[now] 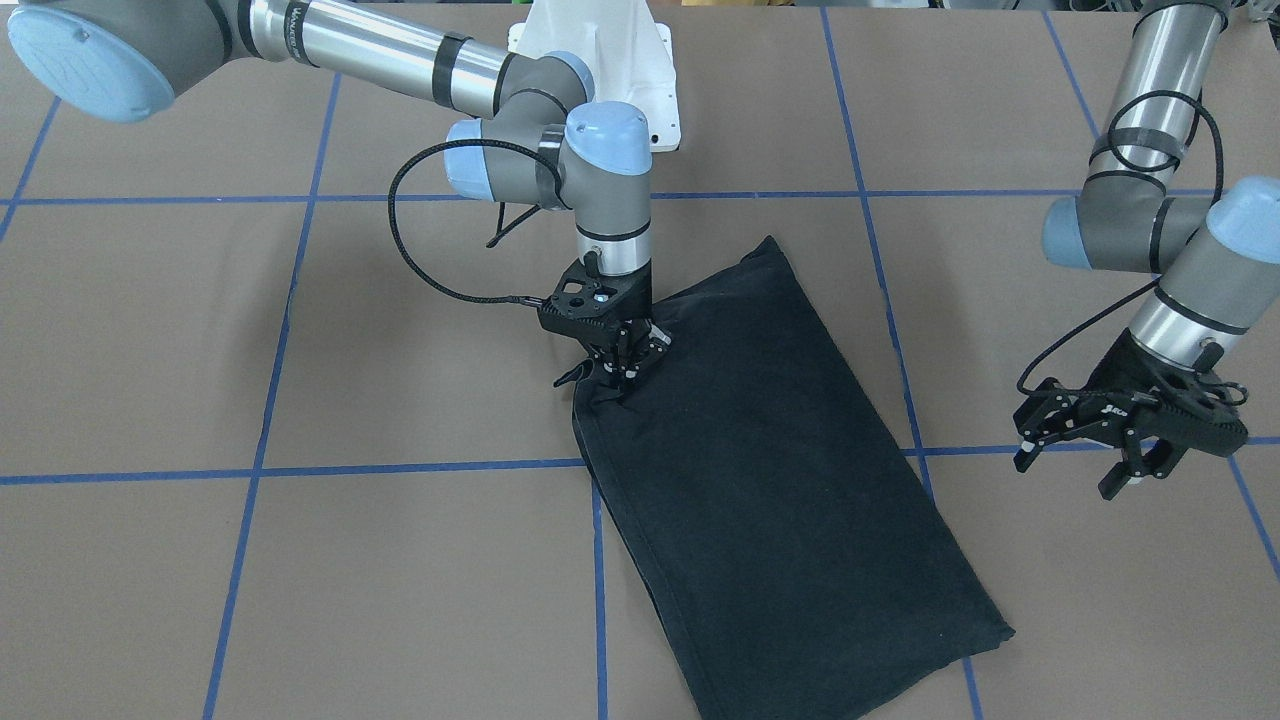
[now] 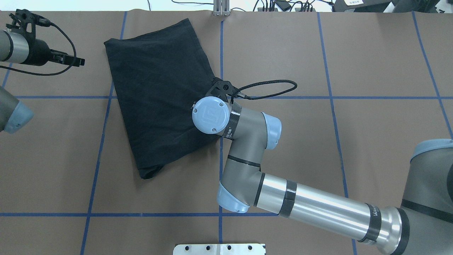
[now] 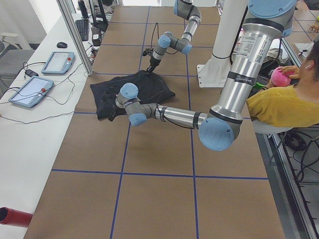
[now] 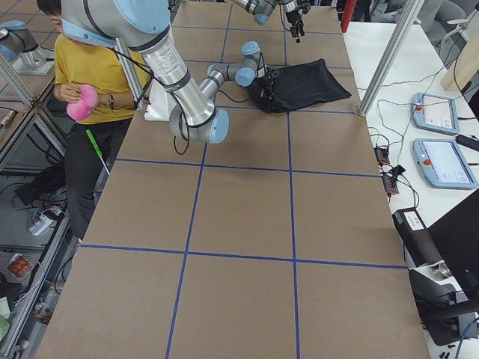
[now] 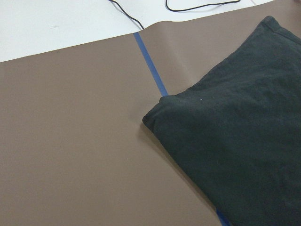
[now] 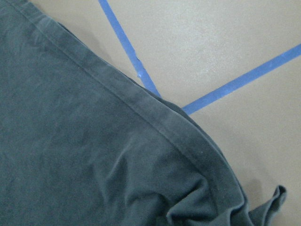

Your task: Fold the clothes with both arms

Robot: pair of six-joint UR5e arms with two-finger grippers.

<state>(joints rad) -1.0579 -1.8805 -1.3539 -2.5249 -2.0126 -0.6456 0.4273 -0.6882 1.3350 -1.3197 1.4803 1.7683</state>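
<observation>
overhead, we see the black cotton t-shirt (image 2: 159, 95) already folded to a narrow oblong on the brown table (image 2: 354, 71). jaws of the right arm (image 2: 247, 141) pinch its 3 o'clock edge; jaws of the left arm (image 2: 21, 49) hang open at 10 o'clock. a crosswise fold remains, we judge.

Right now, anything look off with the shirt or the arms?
The folded T-shirt lies skewed to the blue tape grid, and its corner is puckered where the right gripper pinches it. Left gripper hangs open, clear of the cloth. No damage visible.
</observation>
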